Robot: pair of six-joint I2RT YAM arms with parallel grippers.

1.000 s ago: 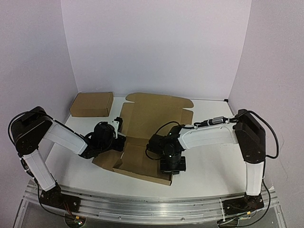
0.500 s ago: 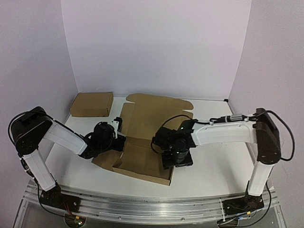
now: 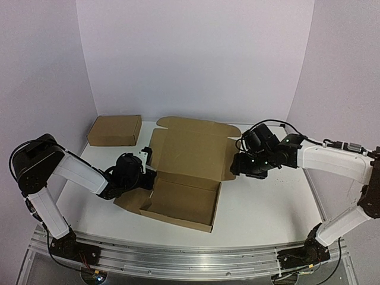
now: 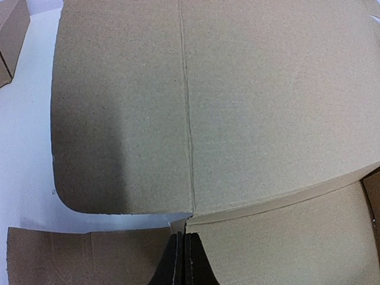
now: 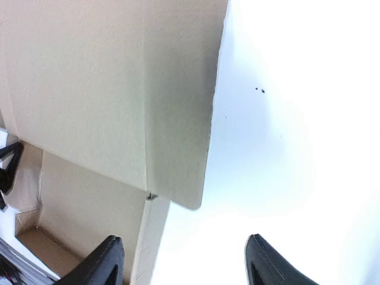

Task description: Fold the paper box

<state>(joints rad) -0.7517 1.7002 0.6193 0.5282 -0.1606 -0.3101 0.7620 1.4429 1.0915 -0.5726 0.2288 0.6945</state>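
Observation:
The paper box (image 3: 184, 199) lies mid-table as a shallow brown tray, its lid (image 3: 196, 148) open and leaning back. My left gripper (image 3: 151, 177) is at the tray's left side, shut on the thin left wall; in the left wrist view the gripper (image 4: 183, 255) has that cardboard edge pinched between its black fingers. My right gripper (image 3: 236, 164) hangs open beside the lid's right side flap (image 3: 232, 159), holding nothing. In the right wrist view the gripper (image 5: 187, 267) has its fingertips (image 5: 110, 261) wide apart, with the flap (image 5: 178, 119) just ahead.
A smaller plain brown box (image 3: 114, 130) sits at the back left; its corner (image 4: 12, 29) shows in the left wrist view. White table (image 3: 267, 202) stretches to the right of the paper box. Purple walls stand at the back and on both sides.
My right gripper has opened, left the tray's right front, and swung back and to the right, to beside the lid's right flap. The left gripper has not moved.

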